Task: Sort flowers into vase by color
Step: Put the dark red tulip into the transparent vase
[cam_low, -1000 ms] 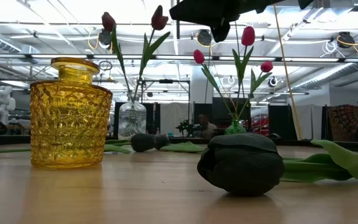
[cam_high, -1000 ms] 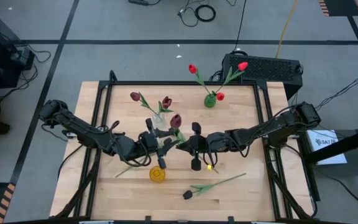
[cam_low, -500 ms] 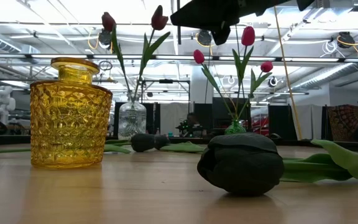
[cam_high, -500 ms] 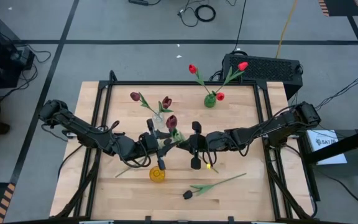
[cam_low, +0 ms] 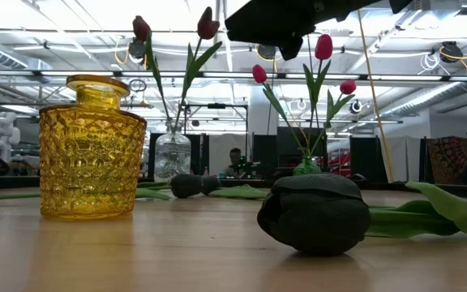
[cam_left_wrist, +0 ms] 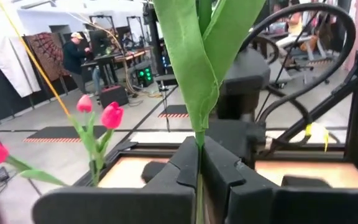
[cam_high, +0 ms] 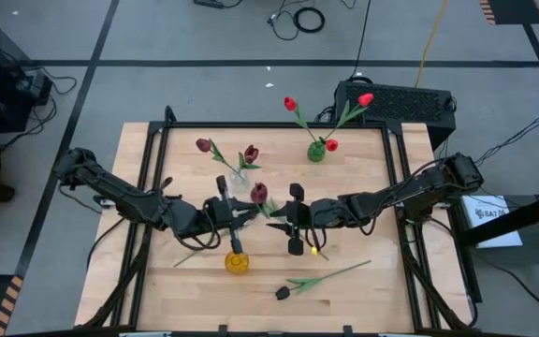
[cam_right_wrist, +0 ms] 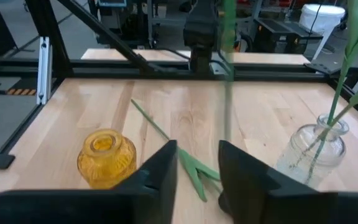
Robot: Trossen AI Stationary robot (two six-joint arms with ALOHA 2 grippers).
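Observation:
A maroon tulip (cam_high: 258, 192) stands upright in the air over the table's middle, with my left gripper (cam_left_wrist: 199, 163) shut on its stem. My right gripper (cam_right_wrist: 197, 163) is open just to its right, and the stem (cam_right_wrist: 227, 93) passes just beyond the tip of one finger. The clear vase (cam_high: 240, 175) holds two maroon tulips. Three red tulips stand in the green vase (cam_high: 316, 151). A yellow vase (cam_high: 237, 262) stands near the front. A near-black tulip (cam_high: 283, 293) lies on the table by its head and stem, and another flower (cam_right_wrist: 166, 140) lies beside the yellow vase. My left gripper pinches the tulip's thin stem (cam_left_wrist: 199, 138) between its two fingers, just below where the green leaves join. The fingers come level from the table's left and lie across the stem. The flower stands upright and lifted clear, leaves and head above the fingers.
The wooden table (cam_high: 363, 206) has a dark frame around its edges. A black box (cam_high: 396, 101) sits behind the far right corner. Bare wood lies at the near left and along the right side. People show in the room beyond.
The held maroon tulip's head has shifted a little toward the table's left and near edge. My left gripper has drawn slightly toward the left edge with it. The flowers in the vases and on the table have stayed put.

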